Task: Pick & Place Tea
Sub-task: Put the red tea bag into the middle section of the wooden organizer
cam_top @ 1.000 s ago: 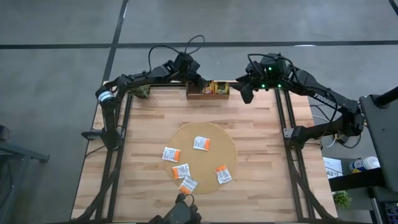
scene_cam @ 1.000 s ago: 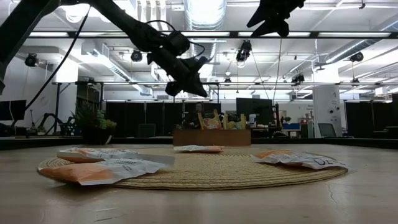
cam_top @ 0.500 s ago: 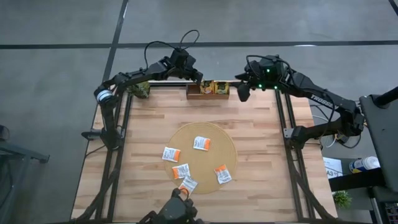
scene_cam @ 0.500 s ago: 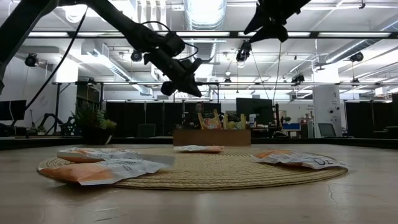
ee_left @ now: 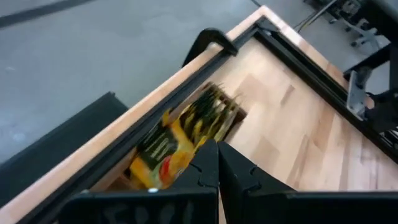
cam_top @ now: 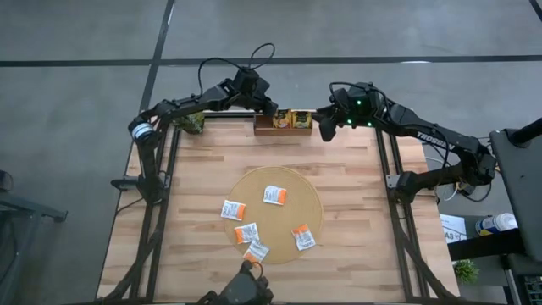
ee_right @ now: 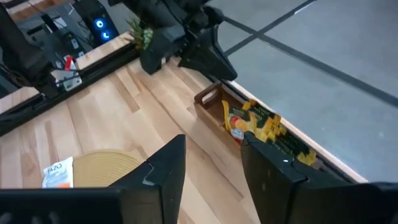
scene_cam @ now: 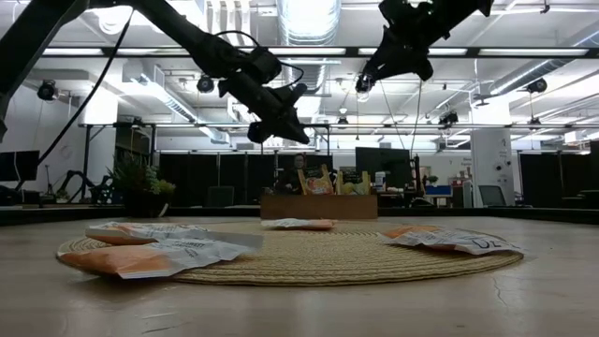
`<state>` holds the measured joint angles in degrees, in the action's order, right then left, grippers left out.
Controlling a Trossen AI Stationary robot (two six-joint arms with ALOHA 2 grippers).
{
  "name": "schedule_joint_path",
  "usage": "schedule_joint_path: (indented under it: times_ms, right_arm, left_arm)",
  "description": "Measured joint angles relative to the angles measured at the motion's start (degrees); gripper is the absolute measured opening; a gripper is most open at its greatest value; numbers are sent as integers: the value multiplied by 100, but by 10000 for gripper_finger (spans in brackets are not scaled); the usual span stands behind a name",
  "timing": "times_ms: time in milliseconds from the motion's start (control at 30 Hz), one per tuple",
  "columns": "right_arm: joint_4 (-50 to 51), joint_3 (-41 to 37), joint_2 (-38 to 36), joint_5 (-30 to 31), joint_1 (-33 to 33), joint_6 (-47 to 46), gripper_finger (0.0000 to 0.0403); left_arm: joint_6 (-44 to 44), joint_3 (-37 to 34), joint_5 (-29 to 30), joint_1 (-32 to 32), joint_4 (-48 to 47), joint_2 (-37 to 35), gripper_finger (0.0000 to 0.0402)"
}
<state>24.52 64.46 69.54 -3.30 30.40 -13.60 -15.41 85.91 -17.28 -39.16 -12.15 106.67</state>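
Observation:
Several tea sachets lie flat on the round tan mat [cam_top: 273, 213], among them orange-and-white ones [cam_top: 233, 209] [cam_top: 273, 195] [cam_top: 303, 237]. More sachets [ee_left: 177, 137], yellow and dark green, stand on edge in the small wooden tray [cam_top: 284, 124] at the table's far edge; they also show in the right wrist view [ee_right: 261, 123]. My left gripper [cam_top: 272, 110] hangs shut and empty above the tray's left end; its closed tips show in its wrist view [ee_left: 217, 152]. My right gripper [cam_top: 326, 130] is open and empty in the air just right of the tray [ee_right: 211, 155].
A small green plant [cam_top: 193, 123] stands at the table's far left corner. Black frame rails [cam_top: 385, 161] run along the table's left and right edges. A dark shape [cam_top: 246, 290] sits at the near edge. Bare wood lies between mat and tray [cam_top: 279, 151].
My right gripper has gone toward the table's left, closer to the tray, and has come down a little. My left gripper has stayed above the tray's left end. The sachets on the mat have kept still.

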Motion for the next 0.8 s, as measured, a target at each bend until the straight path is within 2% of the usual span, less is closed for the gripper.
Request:
schedule_joint_path:
  times_ms: [133, 300, 500, 800]
  right_arm:
    - [-6, -70, 0, -1, -1, -91, 140]
    - [-6, -95, 0, -1, -1, -145, 133]
    - [8, -29, 0, -1, -1, -208, 126]
    - [8, -8, -2, -1, -1, -188, 122]
  left_arm:
    - [33, -1, 266, 168, 254, 46, 0]
    - [2, -2, 990, 417, 355, 161, 0]
    - [-147, -6, 2595, 686, 314, 208, 0]
    - [-567, -325, 3048, 999, 766, 208, 0]
